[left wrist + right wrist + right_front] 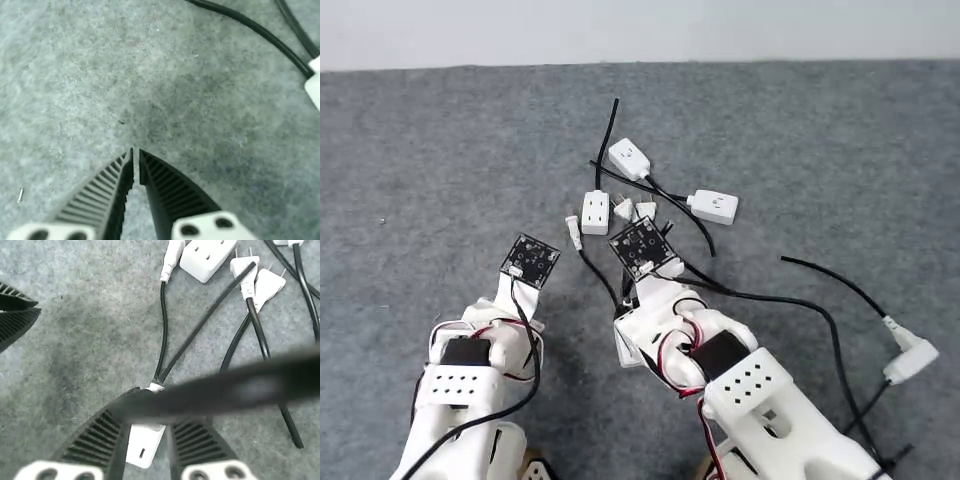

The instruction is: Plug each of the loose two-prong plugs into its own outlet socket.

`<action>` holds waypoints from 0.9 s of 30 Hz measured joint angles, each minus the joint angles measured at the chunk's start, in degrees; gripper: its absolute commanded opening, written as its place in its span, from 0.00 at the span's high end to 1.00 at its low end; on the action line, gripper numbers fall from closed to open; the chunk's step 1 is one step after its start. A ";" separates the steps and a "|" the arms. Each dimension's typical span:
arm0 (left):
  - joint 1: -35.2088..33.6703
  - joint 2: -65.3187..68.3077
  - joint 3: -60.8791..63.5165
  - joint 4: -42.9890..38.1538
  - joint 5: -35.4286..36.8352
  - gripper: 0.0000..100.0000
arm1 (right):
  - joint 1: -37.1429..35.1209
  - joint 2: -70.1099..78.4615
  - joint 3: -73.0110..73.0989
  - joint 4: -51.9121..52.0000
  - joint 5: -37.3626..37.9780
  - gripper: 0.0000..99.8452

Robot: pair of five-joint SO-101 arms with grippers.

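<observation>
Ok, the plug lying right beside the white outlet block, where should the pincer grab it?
Probably take the plug by its white body, behind the prongs, from above, squeezing its sides: it lies flat on the carpet, prongs at one end, cord leaving the other.

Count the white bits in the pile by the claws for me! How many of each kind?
Socket blocks lying loose: 3
Two-prong plugs: 2
Slim cable end, kind unclear: 1
White block under the right claw: 1
Total: 7
</observation>
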State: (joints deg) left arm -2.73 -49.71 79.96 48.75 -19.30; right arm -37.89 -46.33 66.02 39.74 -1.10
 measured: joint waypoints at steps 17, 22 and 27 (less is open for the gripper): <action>0.00 0.00 0.00 0.00 0.00 0.98 | 0.09 -1.32 2.99 -0.26 4.75 0.99; 0.00 0.00 0.00 0.00 0.00 0.98 | 0.97 -1.41 2.99 1.58 5.63 0.99; 0.00 0.00 0.00 0.00 0.00 0.98 | 0.97 -1.32 4.48 2.99 7.12 0.99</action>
State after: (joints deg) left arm -2.73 -49.71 79.96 48.75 -19.30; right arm -36.92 -47.65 70.51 42.73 6.02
